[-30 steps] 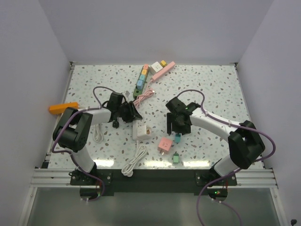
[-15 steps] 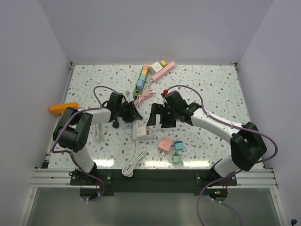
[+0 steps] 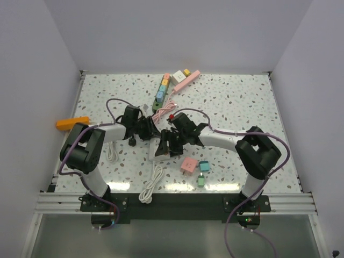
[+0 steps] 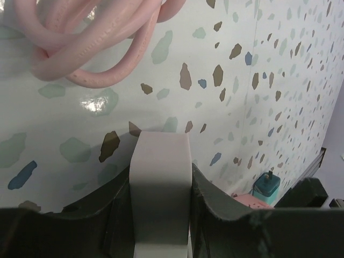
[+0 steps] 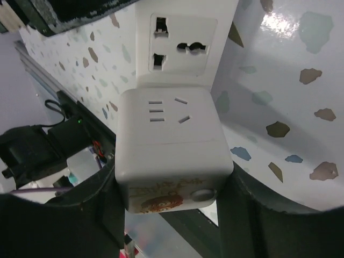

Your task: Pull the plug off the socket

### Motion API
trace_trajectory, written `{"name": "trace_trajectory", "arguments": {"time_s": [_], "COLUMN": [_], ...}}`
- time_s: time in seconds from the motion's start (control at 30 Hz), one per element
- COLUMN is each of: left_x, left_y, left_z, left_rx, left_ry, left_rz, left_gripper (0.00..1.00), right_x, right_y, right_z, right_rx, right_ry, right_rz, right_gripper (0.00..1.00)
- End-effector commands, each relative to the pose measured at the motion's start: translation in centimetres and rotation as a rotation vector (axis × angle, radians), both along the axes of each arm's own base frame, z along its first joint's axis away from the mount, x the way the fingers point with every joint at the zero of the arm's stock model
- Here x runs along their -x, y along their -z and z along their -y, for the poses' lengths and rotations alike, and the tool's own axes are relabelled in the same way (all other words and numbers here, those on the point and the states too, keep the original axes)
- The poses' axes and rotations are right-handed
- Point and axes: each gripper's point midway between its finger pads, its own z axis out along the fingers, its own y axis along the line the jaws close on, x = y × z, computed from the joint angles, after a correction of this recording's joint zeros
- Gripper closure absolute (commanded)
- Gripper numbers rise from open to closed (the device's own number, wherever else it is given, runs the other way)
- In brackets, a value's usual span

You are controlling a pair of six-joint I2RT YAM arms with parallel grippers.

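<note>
- Now, your right pincer [image 5: 171, 185] brackets the plug [image 5: 169, 142], its fingers pressed against two opposite sides, so it looks gripped.
- The plug sits on the socket [image 5: 183, 43] at mid-worktop [image 3: 242, 107], right between those fingers, so the right arm is nearer.
- Your left pincer [image 4: 161, 188] is clamped on the socket's other end, and the socket's long axis runs from there toward the plug.
- Judge the pull as straight off the socket's face, across that axis.
- The pins are hidden under the plug, so you cannot tell how deep they sit.
</note>
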Motion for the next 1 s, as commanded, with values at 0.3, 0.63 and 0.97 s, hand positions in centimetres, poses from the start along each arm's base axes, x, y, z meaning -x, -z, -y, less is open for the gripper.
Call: {"name": "trace_trajectory", "arguments": {"time_s": [0.3, 0.63, 0.97], "left_x": [3.0, 7.7, 6.3], "left_y": [-3.9, -1.7, -0.4], "left_z": [2.0, 3.0, 1.4], "left_rx": [0.175, 0.184, 0.011], "left_ry": [0.036, 0.064, 0.041], "left_rz": [0.065, 0.002, 0.025], "left_gripper": [0.43, 0.44, 1.0], "right_x": [-2.1, -4.3, -2.4], "right_y": [-4.0, -6.9, -8.9], "right_z": [-1.8, -2.0, 2.8], "right_rx": [-0.105, -0.167, -0.037], "right_ry": [0.057, 0.122, 0.104], "right_rz": [0.11, 0.223, 0.256], "right_gripper": [1.0, 1.0, 1.0]}}
